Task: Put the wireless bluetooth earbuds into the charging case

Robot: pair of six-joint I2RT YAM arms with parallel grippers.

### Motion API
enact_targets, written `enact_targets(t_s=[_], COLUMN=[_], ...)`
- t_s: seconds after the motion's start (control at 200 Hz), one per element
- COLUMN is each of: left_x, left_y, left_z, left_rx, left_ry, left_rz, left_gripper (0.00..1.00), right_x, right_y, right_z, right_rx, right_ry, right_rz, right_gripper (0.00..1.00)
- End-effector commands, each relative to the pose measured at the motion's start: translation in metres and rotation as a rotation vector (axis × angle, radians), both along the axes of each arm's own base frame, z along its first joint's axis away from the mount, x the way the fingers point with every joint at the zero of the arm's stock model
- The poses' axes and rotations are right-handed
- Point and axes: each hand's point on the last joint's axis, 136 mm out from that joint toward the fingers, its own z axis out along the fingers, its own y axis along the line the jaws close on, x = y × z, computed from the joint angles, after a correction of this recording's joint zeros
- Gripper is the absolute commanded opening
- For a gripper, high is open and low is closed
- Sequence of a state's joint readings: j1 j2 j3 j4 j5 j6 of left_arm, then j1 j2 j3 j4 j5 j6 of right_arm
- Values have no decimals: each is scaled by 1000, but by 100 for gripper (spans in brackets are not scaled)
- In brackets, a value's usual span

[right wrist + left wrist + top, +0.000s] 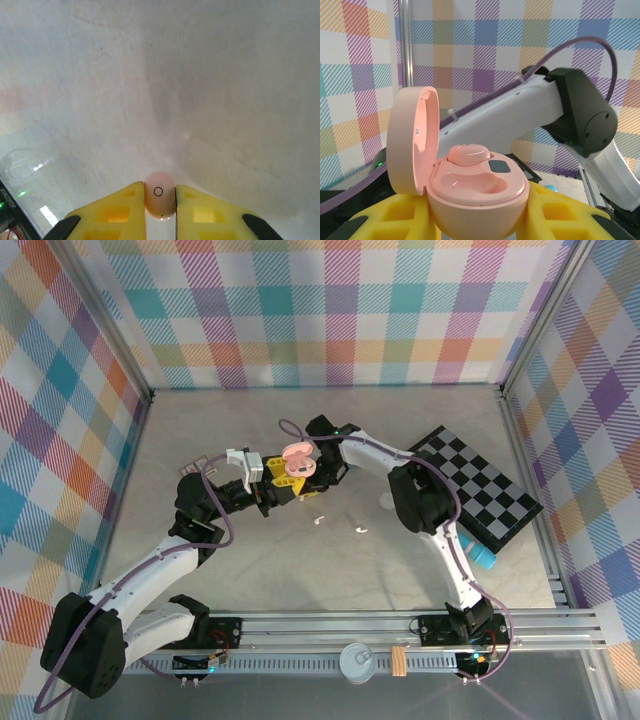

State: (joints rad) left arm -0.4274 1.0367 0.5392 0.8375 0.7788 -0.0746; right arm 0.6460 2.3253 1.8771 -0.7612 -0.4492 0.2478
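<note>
**Top view.** At centre frame the left pincer (284,480) pinches the pink charging case (298,458), lid up, above the surface (200,570). The right pincer (318,476) sits just right of the case; what it grips is too small to make out here. A white earbud (318,521) and a second white earbud (360,530) lie loose on the surface below centre, near each other.

**Left wrist view.** The charging case (477,192) fills the lower middle, its base clamped between the yellow fingers (385,220). The lid stands upright at the left. A seated pink earbud (468,154) rests in the rear socket, and the nearer socket looks empty.

**Right wrist view.** At bottom centre the yellow fingers (112,212) are pressed onto a held pink earbud (160,195), with bare surface beyond it.

The earbud is probably very light, rigid and glossy, so it could easily twist or squirt out of a tight pinch. It is best gripped across its broad sides, leaving the seating end free. The case should be held by its lower shell, clear of the hinge and lid.
</note>
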Motion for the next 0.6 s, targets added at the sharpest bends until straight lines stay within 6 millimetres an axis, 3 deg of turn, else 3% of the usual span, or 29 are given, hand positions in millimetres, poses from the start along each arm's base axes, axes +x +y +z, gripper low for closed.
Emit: enact_targets(t_s=[0.0,0.245,0.595], left_x=[0,9,20], left_y=[5,3,3], left_z=[4,-5,-12], left_rx=[-2,3,1], left_ry=[-42,-36,-25], left_rz=[22,38,65], left_gripper=[25,25,25], right_x=[13,8,-20], right_y=[-14,-62,-102], right_z=[39,80,147], right_rx=[44,26,-11], right_ry=[-85,-162,-301], right_rz=[-57,-127,-160], right_gripper=[18,18,18])
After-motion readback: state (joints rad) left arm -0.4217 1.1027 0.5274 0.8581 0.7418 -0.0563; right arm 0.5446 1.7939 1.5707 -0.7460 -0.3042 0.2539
